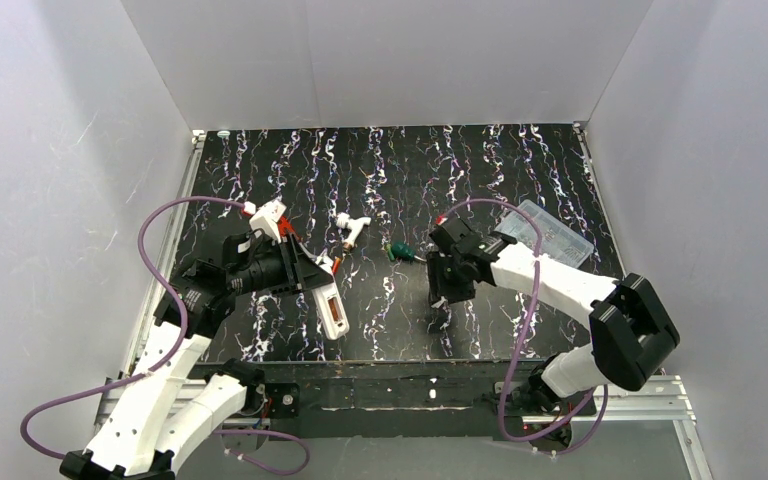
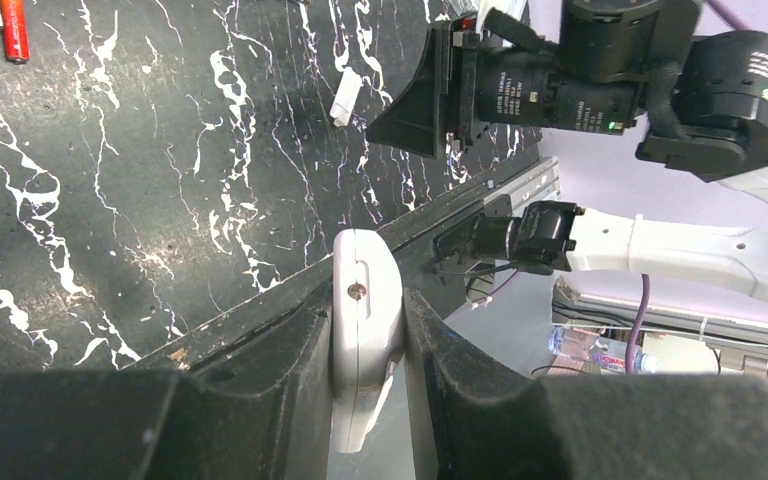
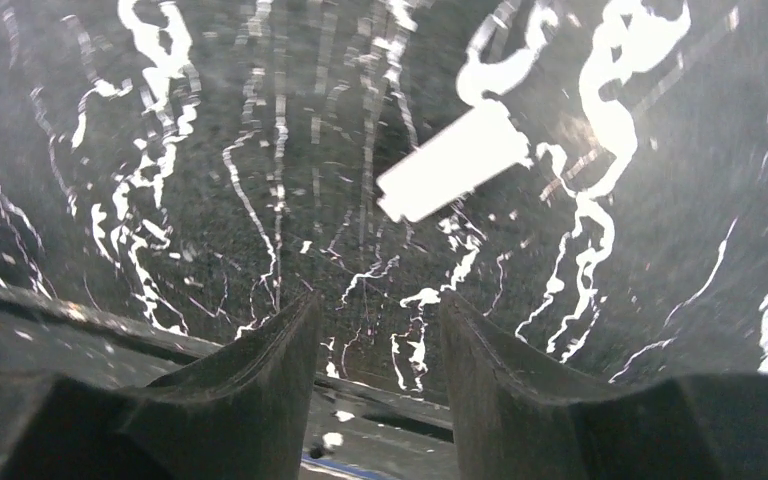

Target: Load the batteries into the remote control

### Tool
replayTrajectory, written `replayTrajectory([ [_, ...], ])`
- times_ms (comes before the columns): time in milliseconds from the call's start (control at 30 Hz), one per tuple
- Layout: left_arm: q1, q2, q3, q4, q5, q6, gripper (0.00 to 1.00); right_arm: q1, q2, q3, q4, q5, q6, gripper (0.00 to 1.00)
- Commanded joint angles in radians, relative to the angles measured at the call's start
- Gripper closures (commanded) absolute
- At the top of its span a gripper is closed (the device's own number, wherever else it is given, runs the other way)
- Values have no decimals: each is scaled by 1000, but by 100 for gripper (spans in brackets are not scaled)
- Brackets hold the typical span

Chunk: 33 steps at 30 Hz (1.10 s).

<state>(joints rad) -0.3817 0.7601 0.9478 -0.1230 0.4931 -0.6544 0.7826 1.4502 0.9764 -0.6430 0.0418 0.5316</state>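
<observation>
Right now the left fingers (image 2: pixel 290 370) are clamped narrow on the remote control (image 1: pixel 331 310), holding it over the counter (image 1: pixel 260 170) at about 7 o'clock from centre. Its long axis runs 11-to-5 o'clock in the top view, with the free end pointing at 5 o'clock toward the near edge and the bay side up. A red-orange strip in the bay reads as batteries (image 1: pixel 333 315), count too small to tell. The right fingers (image 3: pixel 260 380) are partly spread with nothing between them, tips low over the counter at 5 o'clock from centre, and a small white cover plate (image 3: pixel 450 165) lies flat just beyond them. Green-handled screwdriver (image 1: pixel 398 252) near centre; clear plastic box (image 1: pixel 550 232) at 3 o'clock.
</observation>
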Motion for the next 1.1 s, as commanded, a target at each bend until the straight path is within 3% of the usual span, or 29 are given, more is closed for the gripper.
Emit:
replayTrajectory([
  [0, -2, -4, 25, -6, 40, 5, 100, -37, -39, -98, 90, -33, 352, 45],
  [167, -2, -9, 31, -20, 33, 13, 100, -57, -14, -165, 164, -94, 487, 43],
  [367, -2, -13, 27, -23, 34, 16, 100, -79, 15, -185, 226, -85, 534, 44],
  [667, -2, -16, 29, -32, 27, 24, 100, -106, 57, -169, 204, -8, 532, 56],
  [1067, -2, -17, 25, -37, 23, 34, 100, -117, 133, -101, 104, 113, 453, 57],
])
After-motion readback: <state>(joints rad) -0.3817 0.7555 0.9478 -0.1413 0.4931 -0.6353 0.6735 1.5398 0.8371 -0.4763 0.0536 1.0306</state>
